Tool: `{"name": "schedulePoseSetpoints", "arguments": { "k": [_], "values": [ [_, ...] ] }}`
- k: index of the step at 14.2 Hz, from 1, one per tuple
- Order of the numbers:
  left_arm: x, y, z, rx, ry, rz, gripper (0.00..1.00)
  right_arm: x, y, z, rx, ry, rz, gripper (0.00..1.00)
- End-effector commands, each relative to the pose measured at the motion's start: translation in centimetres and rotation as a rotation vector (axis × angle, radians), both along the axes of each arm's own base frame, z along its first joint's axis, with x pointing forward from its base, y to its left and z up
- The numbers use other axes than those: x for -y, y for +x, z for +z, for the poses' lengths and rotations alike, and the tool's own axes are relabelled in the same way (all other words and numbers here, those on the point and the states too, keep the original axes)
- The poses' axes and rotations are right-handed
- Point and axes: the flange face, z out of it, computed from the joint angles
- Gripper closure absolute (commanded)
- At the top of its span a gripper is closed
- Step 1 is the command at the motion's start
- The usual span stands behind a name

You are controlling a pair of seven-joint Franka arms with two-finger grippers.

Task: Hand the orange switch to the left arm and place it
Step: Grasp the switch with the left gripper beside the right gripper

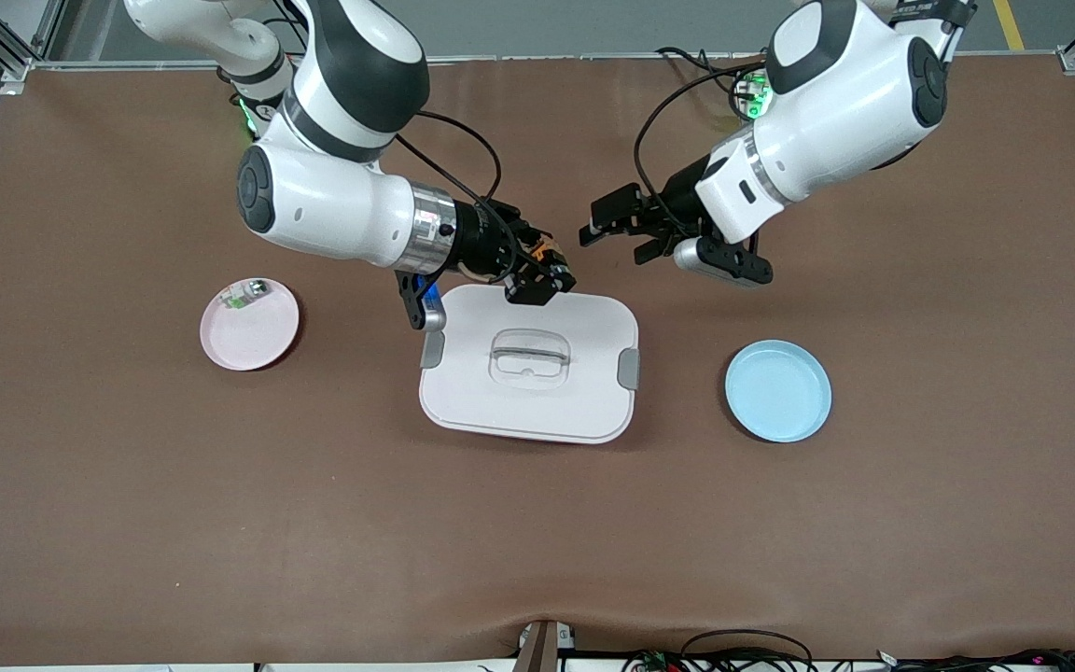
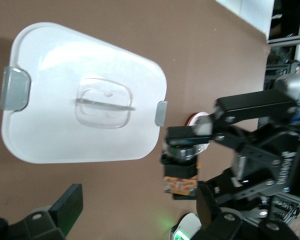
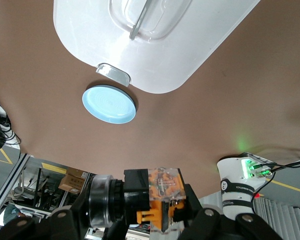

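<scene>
Facing claws: right (image 1: 542,275) gripping orange switch (image 1: 547,254), left (image 1: 614,229) spread.

A pink plate (image 1: 250,325) holds a small green-and-white part (image 1: 239,296); a blue plate (image 1: 777,390) lies bare.

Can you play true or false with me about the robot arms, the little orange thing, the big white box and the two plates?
1. The right gripper is shut on the tiny black-and-orange switch. True.
2. The left gripper is holding the switch too. False: it is open and holds nothing, beside the right gripper.
3. The large white rounded box with a clear handle has its lid on. True.
4. The switch lies on the round light-blue plate. False: that plate has nothing on it; the switch is up in the right gripper, over the box's edge.
5. The round pink plate has a small green-and-white part on it. True.
</scene>
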Motion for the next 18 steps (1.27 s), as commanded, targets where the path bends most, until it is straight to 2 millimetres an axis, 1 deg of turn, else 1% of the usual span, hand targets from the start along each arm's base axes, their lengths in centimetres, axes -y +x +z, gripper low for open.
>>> {"name": "schedulePoseSetpoints", "arguments": {
  "k": [1,3,4,5,8,10,12,13,16,17,18],
  "values": [
    [0.9,-1.1,1.1,0.047,-0.041,0.043,0.00,-1.2,0.0,0.1,-0.016,0.014,-0.014,0.84],
    [1.8,-1.3,0.9,0.061,-0.057,0.051,0.00,-1.4,-0.2,0.1,-0.015,0.014,-0.009,0.84],
    [1.8,-1.3,0.8,0.063,-0.055,0.047,0.00,-1.4,-0.1,0.0,-0.016,0.013,-0.009,0.84],
    [1.9,-1.4,0.2,0.061,-0.048,0.038,0.02,-1.4,-0.1,0.0,-0.016,0.013,-0.009,0.84],
    [1.7,-1.7,-1.0,0.054,-0.030,0.028,0.03,-1.4,-0.1,0.0,-0.015,0.012,-0.009,0.84],
    [1.9,-1.8,-1.3,0.054,-0.029,0.029,0.05,-1.4,-0.1,0.0,-0.015,0.012,-0.009,0.84],
    [2.9,-2.1,-1.9,0.061,-0.036,0.029,0.07,-1.4,-0.1,0.0,-0.015,0.012,-0.009,0.84],
    [3.0,-2.0,-2.2,0.061,-0.036,0.034,0.09,-1.4,-0.1,-0.1,-0.016,0.010,-0.007,0.84],
    [3.0,-1.6,-2.8,0.067,-0.040,0.049,0.10,-1.4,-0.1,-0.1,-0.015,0.009,-0.007,0.84],
    [3.3,-1.7,-2.9,0.066,-0.040,0.045,0.14,-1.4,-0.1,-0.1,-0.015,0.009,-0.007,0.84],
    [3.6,-1.8,-3.1,0.067,-0.042,0.042,0.15,-1.4,-0.1,-0.1,-0.015,0.009,-0.007,0.84]
  ]
}}
